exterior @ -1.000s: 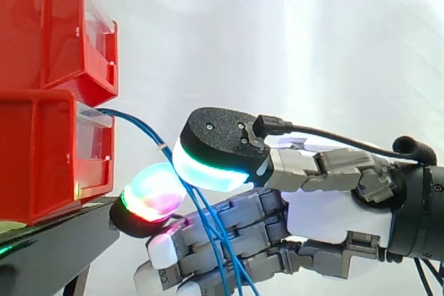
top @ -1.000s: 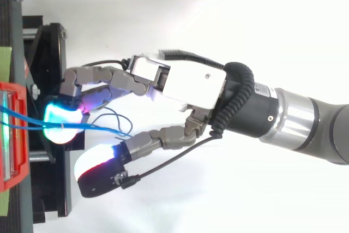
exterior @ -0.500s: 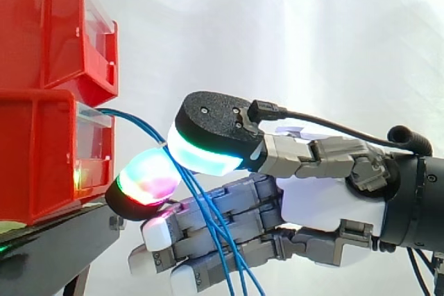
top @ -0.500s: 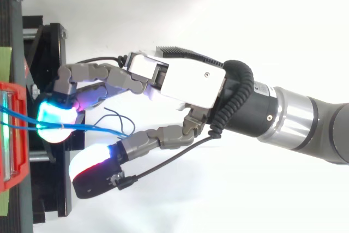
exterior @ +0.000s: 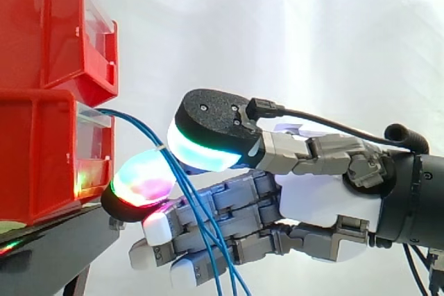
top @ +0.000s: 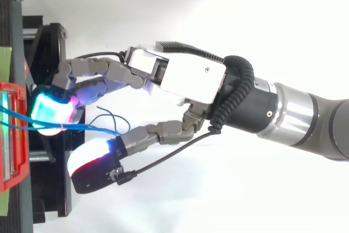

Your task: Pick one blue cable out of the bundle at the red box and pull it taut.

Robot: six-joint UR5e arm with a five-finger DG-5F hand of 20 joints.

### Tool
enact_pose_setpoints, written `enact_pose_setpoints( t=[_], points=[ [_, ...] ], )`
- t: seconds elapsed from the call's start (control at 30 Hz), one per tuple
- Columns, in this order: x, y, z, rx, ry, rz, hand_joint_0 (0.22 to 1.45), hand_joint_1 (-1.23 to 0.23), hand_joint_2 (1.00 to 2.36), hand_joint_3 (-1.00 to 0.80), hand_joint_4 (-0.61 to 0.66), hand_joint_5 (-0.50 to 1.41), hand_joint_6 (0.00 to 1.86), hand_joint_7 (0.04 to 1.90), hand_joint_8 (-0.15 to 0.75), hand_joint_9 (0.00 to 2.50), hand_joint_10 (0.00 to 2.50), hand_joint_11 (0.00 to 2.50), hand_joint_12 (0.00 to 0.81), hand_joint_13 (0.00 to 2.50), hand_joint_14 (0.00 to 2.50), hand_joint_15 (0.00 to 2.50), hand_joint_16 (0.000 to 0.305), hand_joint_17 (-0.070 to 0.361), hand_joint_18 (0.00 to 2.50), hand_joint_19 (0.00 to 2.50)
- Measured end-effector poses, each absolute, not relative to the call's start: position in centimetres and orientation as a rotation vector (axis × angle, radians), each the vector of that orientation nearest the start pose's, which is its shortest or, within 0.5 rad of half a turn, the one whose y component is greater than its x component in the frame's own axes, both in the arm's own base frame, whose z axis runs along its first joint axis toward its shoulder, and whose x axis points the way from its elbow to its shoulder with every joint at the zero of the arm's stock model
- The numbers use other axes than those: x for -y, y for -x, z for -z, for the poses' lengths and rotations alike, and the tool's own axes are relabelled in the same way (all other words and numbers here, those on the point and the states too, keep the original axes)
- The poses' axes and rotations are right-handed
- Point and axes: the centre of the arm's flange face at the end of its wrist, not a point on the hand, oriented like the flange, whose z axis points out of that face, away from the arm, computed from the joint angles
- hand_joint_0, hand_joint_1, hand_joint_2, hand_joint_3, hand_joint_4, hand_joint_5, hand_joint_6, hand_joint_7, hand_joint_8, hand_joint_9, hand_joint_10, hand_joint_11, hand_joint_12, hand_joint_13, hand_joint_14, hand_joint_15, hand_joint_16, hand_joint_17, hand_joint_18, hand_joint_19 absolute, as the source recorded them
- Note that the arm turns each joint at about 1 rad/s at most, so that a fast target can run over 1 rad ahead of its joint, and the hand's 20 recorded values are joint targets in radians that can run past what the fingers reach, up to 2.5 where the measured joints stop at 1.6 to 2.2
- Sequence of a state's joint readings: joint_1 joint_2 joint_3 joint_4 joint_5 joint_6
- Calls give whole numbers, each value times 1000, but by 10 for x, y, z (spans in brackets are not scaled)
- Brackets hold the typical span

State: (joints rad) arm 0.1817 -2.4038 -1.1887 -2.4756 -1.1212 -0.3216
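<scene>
Several thin blue cables (exterior: 141,125) leave the front of the lower red box (exterior: 41,157) and arc down to the right. They drop through the gap between the hand's thumb and its fingers. My hand (exterior: 326,202) reaches in from the right, level with this box. The thumb's dark pad (exterior: 208,136) glows cyan above the cables. A finger pad (exterior: 142,181) glowing green and magenta sits just under them, close to the box. From above, the cables (top: 92,130) run from the red box (top: 11,135) past the cyan fingertip (top: 49,114). The hand (top: 188,80) is spread, and nothing is pinched.
A second red bin (exterior: 48,25) is stacked on the lower one. Both stand on a black stand (exterior: 48,247) whose edge lies right below the fingertips. A white curtain hangs behind. One loose cable loop (top: 112,115) curls between thumb and fingers.
The hand has crept left toward the red box, bringing its fingertips closer to the box front. The cables stay slack between thumb and fingers.
</scene>
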Motion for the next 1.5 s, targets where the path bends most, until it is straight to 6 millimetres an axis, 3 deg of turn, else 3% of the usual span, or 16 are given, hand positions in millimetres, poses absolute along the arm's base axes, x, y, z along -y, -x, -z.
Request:
enact_pose_setpoints(
  t=[0.27,0.53,0.8,1.27,1.5],
  points=[
    [41,-795,-199,-992,-1041,-883,579,-735,1009,-398,235,-115,501,1413,385,685,17,712,459,626,9,295,61,137,680,430],
    [52,-795,-199,-995,-1036,-887,594,-763,1012,-354,229,-160,667,1200,384,678,16,731,458,624,8,289,61,137,684,419],
    [58,-795,-200,-996,-1033,-889,605,-763,1013,-327,223,-180,739,1114,382,683,13,747,455,626,8,295,61,136,688,427],
    [53,-798,-205,-1010,-995,-845,522,-685,1001,-489,296,-119,518,1320,390,683,15,725,475,617,8,300,64,145,683,428],
    [51,-798,-204,-1029,-959,-799,511,-675,1000,-500,325,-113,501,1276,395,688,16,713,478,615,8,301,65,147,684,436]
  ],
)
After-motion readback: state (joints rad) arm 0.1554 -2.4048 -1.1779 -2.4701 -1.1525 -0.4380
